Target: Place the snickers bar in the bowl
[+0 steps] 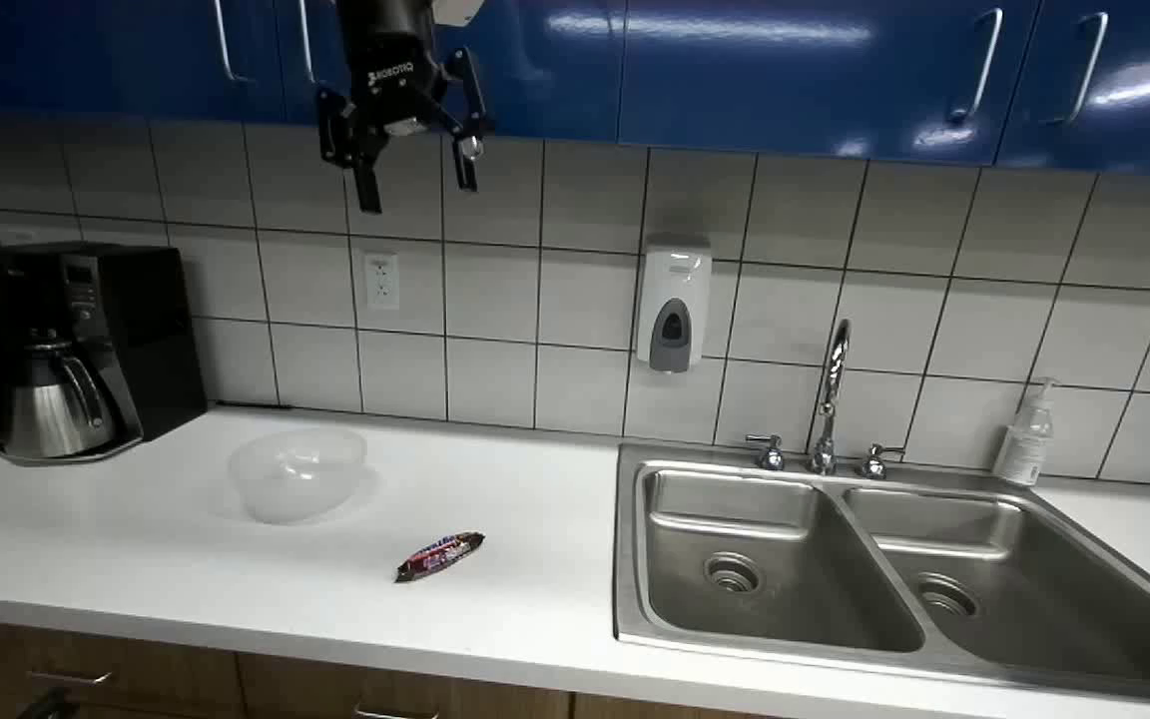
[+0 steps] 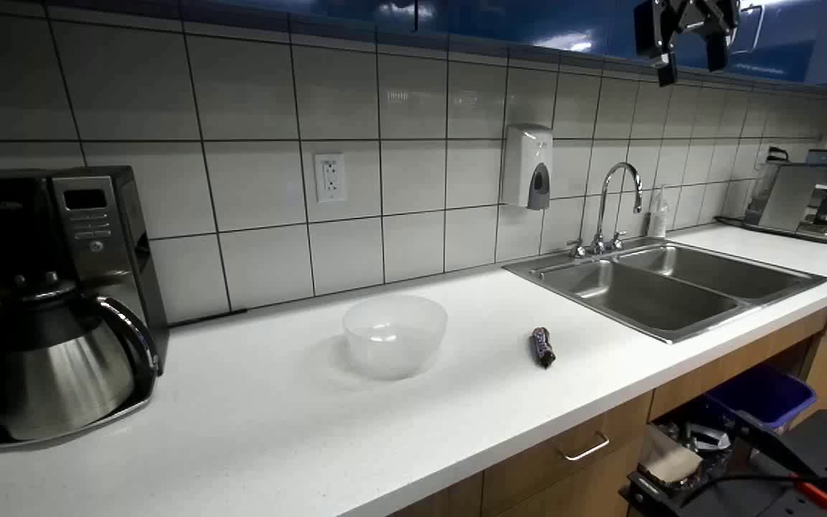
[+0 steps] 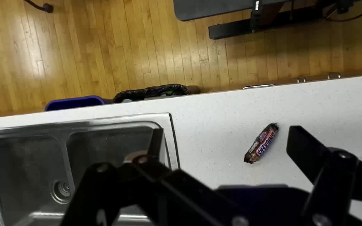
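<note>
My pincer [image 1: 418, 195] hangs high in front of the blue cabinets [image 1: 735, 80] in both exterior views, its fingers [image 1: 367, 190] spread wide apart. The snickers bar [image 1: 440, 556] lies well below it, aslant on the white counter [image 1: 535, 479]; my wrist view frames it between the fingers, off toward one of them. On that same surface the clear bowl [image 2: 395, 337] stands upright, between the bar and the coffee maker [image 1: 141, 330]. On the bar's far side from the bowl a double steel sink [image 1: 629, 559] is set in, its faucet [image 1: 834, 384] rising at the back. Pale tiles [image 1: 495, 290] rise behind, bearing a soap dispenser [image 1: 677, 290] and an outlet [image 1: 381, 281]; wooden drawers [image 1: 475, 694] run beneath the counter, with plank floor [image 3: 105, 47] beyond.
</note>
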Motion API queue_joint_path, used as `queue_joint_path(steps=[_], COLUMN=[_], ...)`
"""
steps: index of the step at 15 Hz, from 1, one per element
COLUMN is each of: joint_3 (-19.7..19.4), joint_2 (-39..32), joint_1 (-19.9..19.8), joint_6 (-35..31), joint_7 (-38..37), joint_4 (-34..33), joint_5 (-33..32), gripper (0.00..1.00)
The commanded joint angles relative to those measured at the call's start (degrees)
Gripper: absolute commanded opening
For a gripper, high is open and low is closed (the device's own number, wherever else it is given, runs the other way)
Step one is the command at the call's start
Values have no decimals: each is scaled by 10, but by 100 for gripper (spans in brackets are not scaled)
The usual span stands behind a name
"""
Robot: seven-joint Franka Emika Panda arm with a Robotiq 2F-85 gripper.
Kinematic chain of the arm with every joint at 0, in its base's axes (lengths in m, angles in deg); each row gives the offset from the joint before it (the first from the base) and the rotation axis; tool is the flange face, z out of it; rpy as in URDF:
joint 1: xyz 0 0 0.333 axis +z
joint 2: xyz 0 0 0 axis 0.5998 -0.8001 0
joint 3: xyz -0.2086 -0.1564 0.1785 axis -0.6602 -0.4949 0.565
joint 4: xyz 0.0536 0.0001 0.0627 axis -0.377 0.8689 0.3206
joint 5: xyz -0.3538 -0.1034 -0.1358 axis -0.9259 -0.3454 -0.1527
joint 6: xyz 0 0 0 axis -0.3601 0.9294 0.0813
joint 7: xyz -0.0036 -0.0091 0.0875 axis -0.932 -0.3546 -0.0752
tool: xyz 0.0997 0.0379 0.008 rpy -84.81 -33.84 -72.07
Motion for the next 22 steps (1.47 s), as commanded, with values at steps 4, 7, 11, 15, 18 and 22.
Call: queue_joint_path(steps=[4, 7, 11, 15, 18, 22], joint_3=[-7, -7, -7, -7, -6, -6], joint_2=[-1, -1, -1, -1, 0, 0], joint_1=[8, 8, 8, 8, 7, 3], joint_6=[2, 2, 2, 2, -8, -38], joint_7=[-2, -2, -2, -2, -23, -70], joint_4=[-2, -2, -2, -2, 6, 25], joint_5=[-2, -2, -2, -2, -1, 3], gripper=[100, 100, 100, 100, 100, 100])
